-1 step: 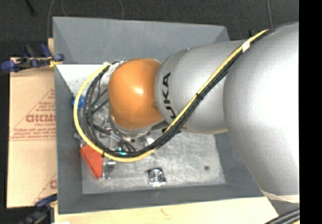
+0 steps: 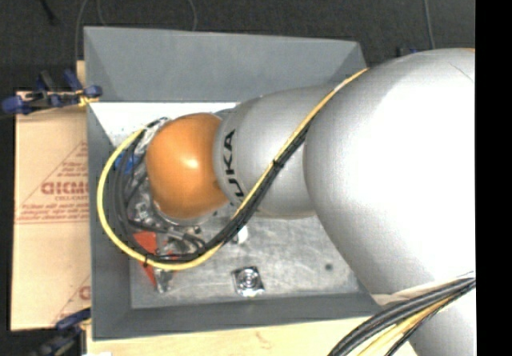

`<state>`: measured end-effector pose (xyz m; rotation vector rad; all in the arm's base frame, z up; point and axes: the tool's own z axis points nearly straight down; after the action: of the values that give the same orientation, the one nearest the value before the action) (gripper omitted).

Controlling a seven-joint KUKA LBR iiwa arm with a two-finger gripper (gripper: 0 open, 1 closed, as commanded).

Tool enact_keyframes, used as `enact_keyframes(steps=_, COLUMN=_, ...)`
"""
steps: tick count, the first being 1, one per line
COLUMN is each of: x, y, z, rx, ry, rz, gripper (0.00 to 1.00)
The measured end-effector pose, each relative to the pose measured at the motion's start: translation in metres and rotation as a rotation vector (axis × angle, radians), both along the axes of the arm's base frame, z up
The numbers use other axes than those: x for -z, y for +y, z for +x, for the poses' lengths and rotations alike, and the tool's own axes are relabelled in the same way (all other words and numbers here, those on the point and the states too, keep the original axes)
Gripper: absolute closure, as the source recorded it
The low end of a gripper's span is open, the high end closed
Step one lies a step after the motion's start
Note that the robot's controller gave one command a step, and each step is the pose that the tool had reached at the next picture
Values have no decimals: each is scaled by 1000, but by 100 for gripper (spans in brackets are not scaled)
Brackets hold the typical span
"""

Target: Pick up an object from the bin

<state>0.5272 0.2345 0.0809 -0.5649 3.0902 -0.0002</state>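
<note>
Since the wrist (image 2: 188, 166) covers the gripper (image 2: 164, 260), I cannot tell if it is open; the red thing (image 2: 144, 241) under it, at the bin's (image 2: 224, 66) left, seems light and stiff; grip its edges

Arm (image 2: 272, 162) over grey bin (image 2: 216, 66), left side
</note>
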Motion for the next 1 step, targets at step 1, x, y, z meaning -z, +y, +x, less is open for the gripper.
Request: enact_keyframes(steps=1, x=-2, y=1, z=1, rx=4, ry=-1, rz=4, gripper=100)
